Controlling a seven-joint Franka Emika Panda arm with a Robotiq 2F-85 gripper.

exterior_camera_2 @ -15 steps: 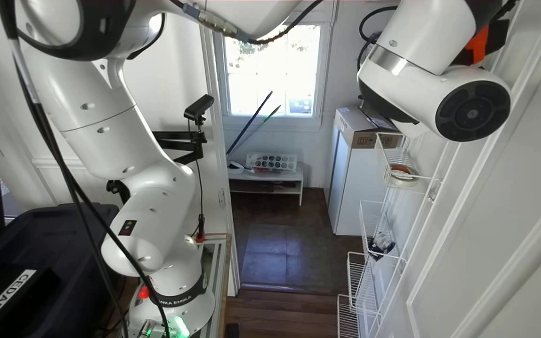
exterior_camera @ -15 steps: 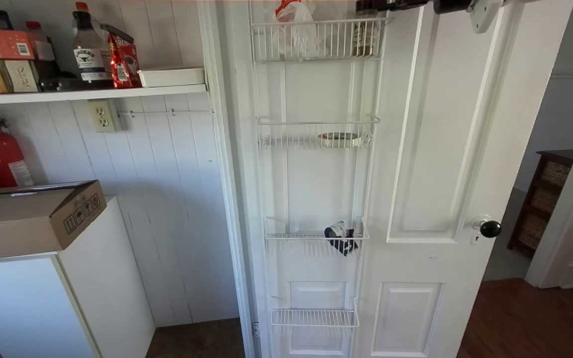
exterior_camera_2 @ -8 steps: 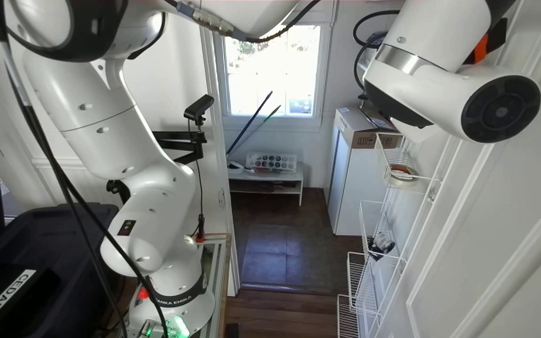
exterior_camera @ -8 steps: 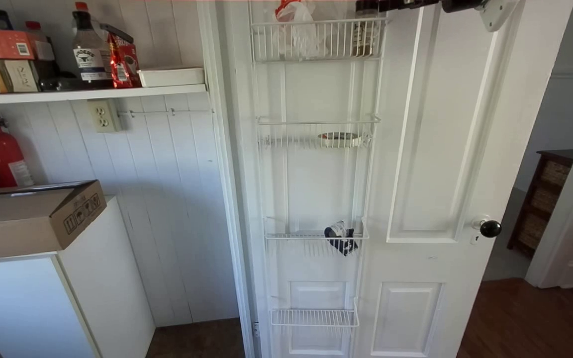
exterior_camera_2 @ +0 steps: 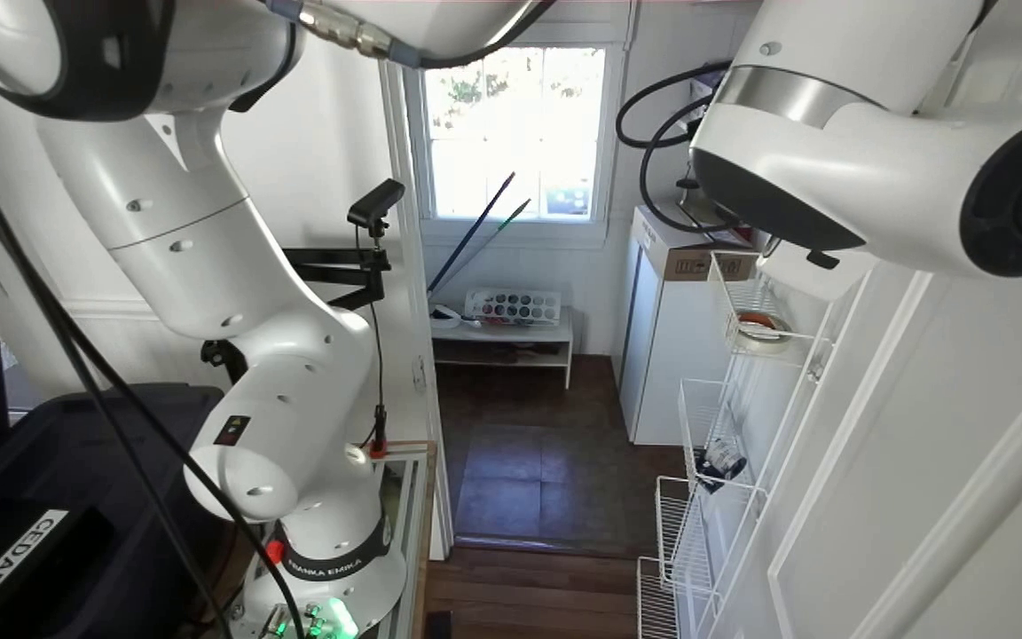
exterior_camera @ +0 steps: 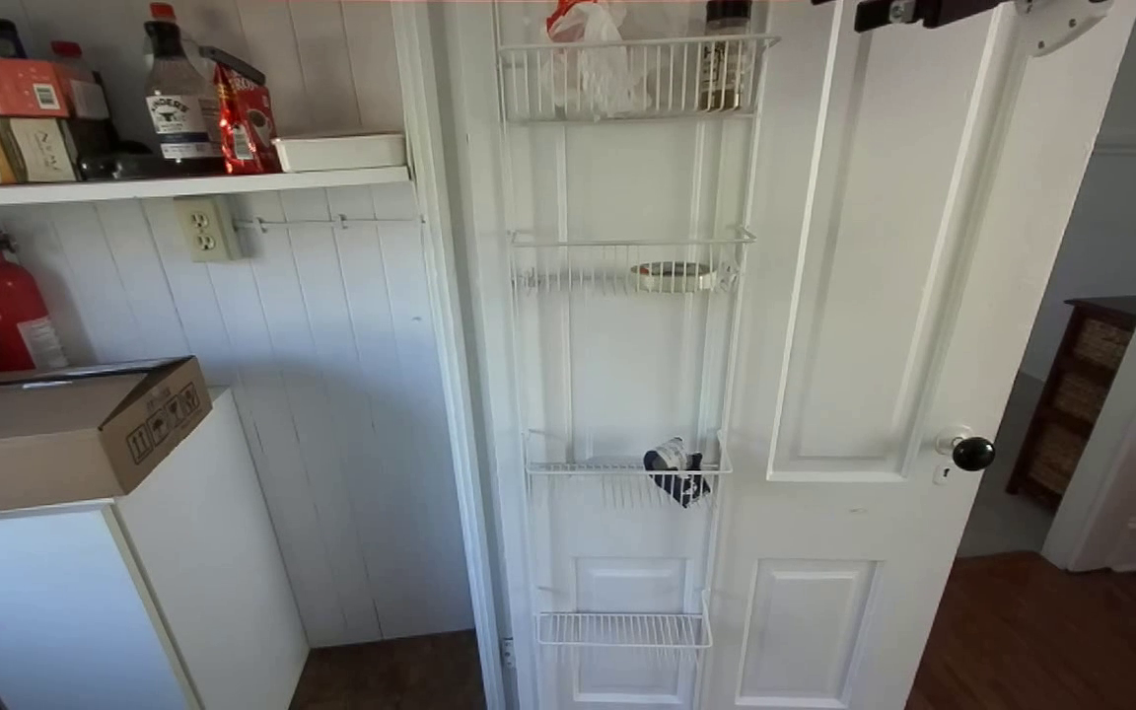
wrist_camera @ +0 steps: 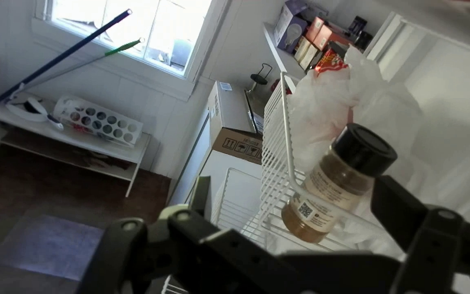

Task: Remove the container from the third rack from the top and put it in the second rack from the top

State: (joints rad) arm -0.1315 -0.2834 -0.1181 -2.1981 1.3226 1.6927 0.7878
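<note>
The container [exterior_camera: 723, 59], a slim bottle with a black cap, stands at the right end of the basket that looks like the second rack from the top [exterior_camera: 672, 41]; the rack's top is cut off. In the wrist view the container [wrist_camera: 329, 183] holds brown contents and sits behind the basket rim. My gripper [wrist_camera: 294, 188] is open, its fingers apart on either side of the bottle in the picture. In an exterior view only part of the gripper [exterior_camera: 859, 15] shows, right of the bottle and apart from it. The third rack from the top [exterior_camera: 578, 242] holds a tape roll [exterior_camera: 674, 276], no bottle.
A plastic bag [exterior_camera: 598, 69] shares the bottle's basket. A black and white object [exterior_camera: 676, 473] lies in a lower tier. The rack hangs on a white door with a black knob [exterior_camera: 972, 454]. A shelf [exterior_camera: 183, 185] and cardboard box [exterior_camera: 55, 434] stand beside it.
My gripper has moved right, away from the bottle, in an exterior view, uncovering its cap. The arm's wrist has also shifted right in an exterior view. The bottle stays put.
</note>
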